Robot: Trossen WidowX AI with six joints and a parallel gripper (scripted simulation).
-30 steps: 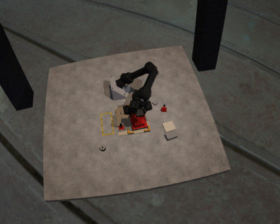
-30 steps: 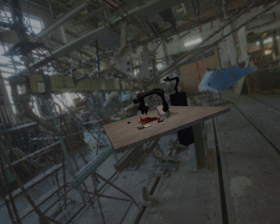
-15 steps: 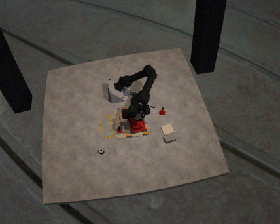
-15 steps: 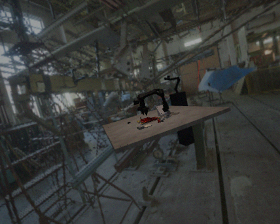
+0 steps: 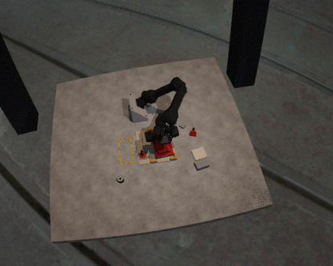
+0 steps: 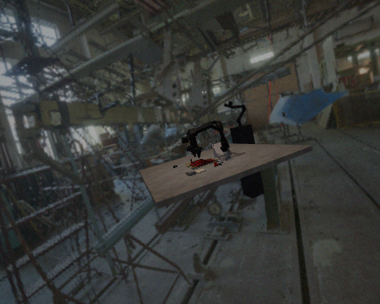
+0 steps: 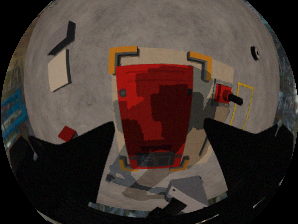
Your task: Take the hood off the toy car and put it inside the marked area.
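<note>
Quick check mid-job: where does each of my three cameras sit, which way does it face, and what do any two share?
Top: high above, looking down on the table; whole arm shows over the toy car.
Exterior: far off to one side, facing the table edge; arm small.
Wrist: on the gripper, facing straight down at the red hood; both open fingers show.
Top and wrist share the yellow marked area.

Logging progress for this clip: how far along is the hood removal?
Done: the open gripper is positioned above the red toy car. In hand: nothing; the fingers are empty. Left: grasp the hood, lift it off, place it inside the yellow marked area, release and clear.
</note>
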